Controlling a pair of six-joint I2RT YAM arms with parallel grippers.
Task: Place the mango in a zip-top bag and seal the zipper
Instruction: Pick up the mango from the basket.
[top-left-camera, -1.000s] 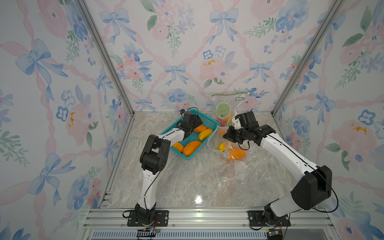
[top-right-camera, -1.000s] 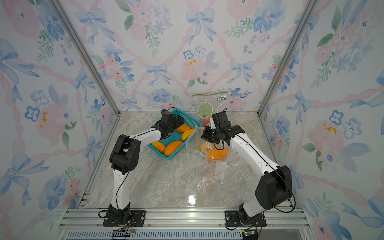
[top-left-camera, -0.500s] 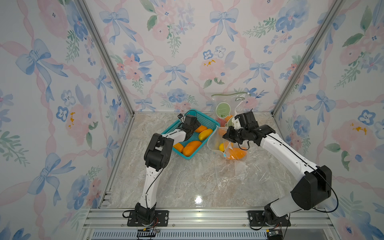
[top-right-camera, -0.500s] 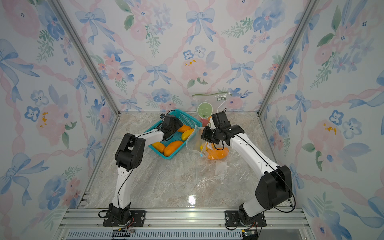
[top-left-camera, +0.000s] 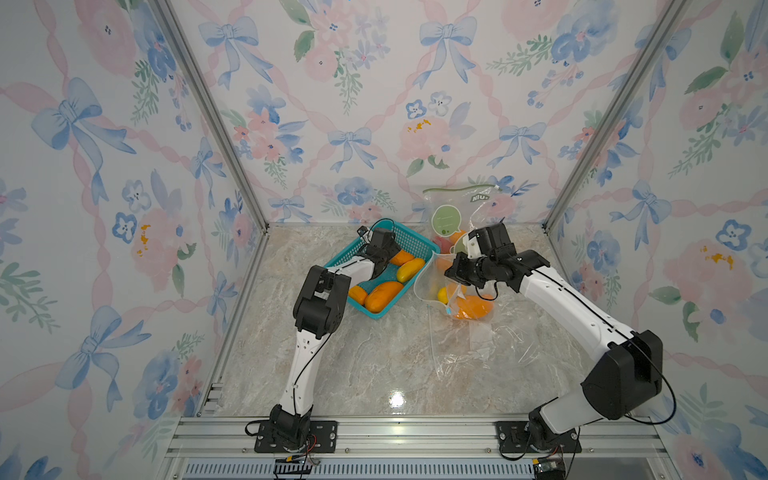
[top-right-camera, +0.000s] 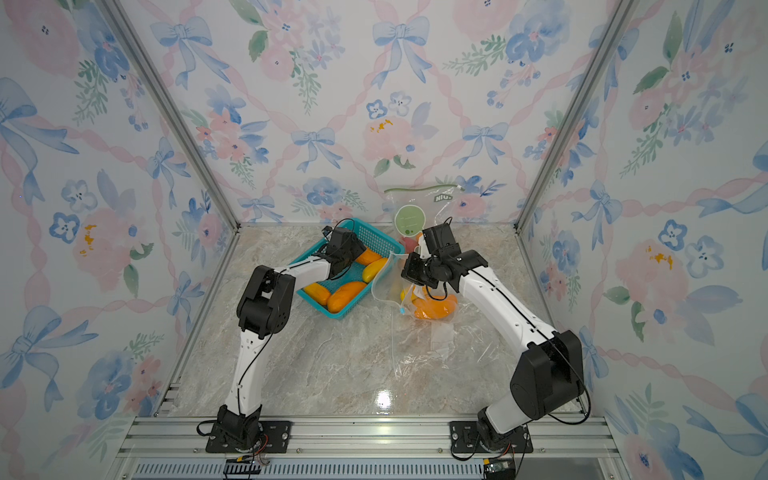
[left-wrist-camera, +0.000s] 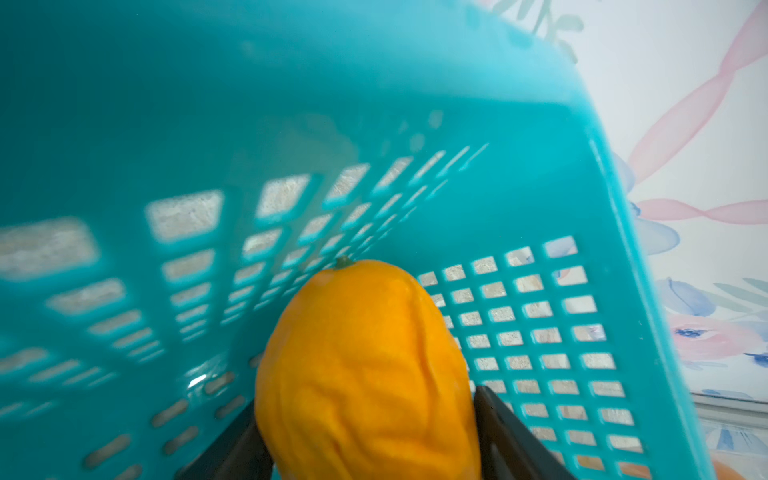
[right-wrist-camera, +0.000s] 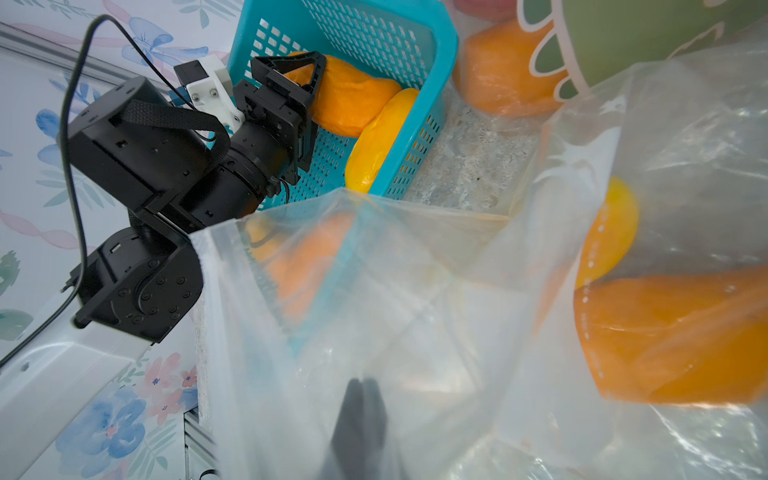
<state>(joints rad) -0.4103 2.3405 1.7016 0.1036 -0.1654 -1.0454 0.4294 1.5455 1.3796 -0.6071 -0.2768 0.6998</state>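
Across the grey marbled tabletop (top-left-camera: 374, 353) the job is looking roughly half done. Left of centre, toward the far wall, a teal slotted plastic basket (top-left-camera: 413, 245) is sitting with four mangoes in it. Just to its right a clear plastic zip-top bag (top-left-camera: 424, 284) is lying with its mouth gaping toward the basket, so the zipper is not yet run shut. An orange fruit (top-left-camera: 473, 309) and a yellow fruit (top-left-camera: 444, 294) are already lying inside that bag. A second bag with a round green label (top-left-camera: 446, 218) is leaning against the far wall.

The plump orange mango (left-wrist-camera: 361, 353) that is being fetched is lying in the basket's far end, not yet lifted. The left gripper (left-wrist-camera: 370, 432) is straddling it, a dark finger at each flank. Whether it is truly squeezing, I cannot tell. The right gripper (right-wrist-camera: 360, 395) is pressed together on the bag's film, holding the opening up.

What is remaining, I would say: lifting, dropping in, sealing.
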